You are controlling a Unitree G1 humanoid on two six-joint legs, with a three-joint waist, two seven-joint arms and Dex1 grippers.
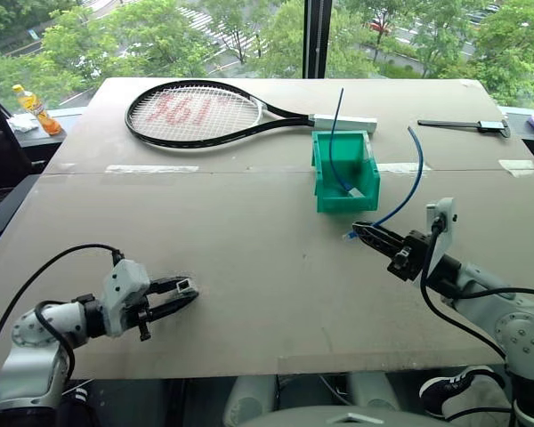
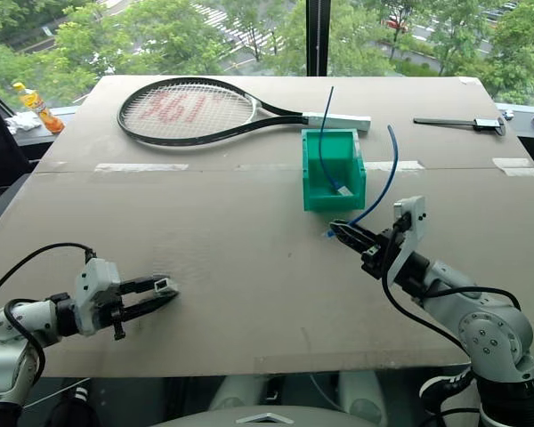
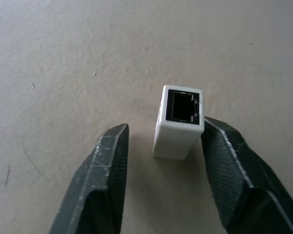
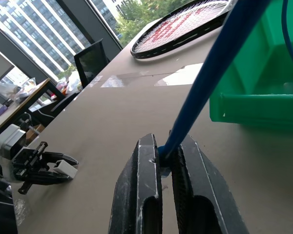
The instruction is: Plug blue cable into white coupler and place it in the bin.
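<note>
While the left gripper (image 1: 185, 294) brackets the white coupler (image 3: 179, 121) low over the table (image 1: 267, 267), its fingers are narrowed around the block: one finger touches the coupler's side, the other shows a slim gap, so the hold does not look firm yet. The coupler's dark socket faces up toward the left wrist camera. The right gripper (image 2: 343, 231) is pinched tight on the blue cable (image 1: 409, 182) close to its plug end, near the front of the green bin (image 1: 322, 169); the rest of the cable arcs up and back. A second blue cable (image 1: 335, 133) stands in the bin.

The main risk, as I judge it, is the coupler twisting or slipping if lifted before both fingers seat. The plug could also meet the socket skewed, since the cable is thin and bends.

Red lettering shows on the tennis racket (image 1: 196, 114) strings, but I cannot read it.
</note>
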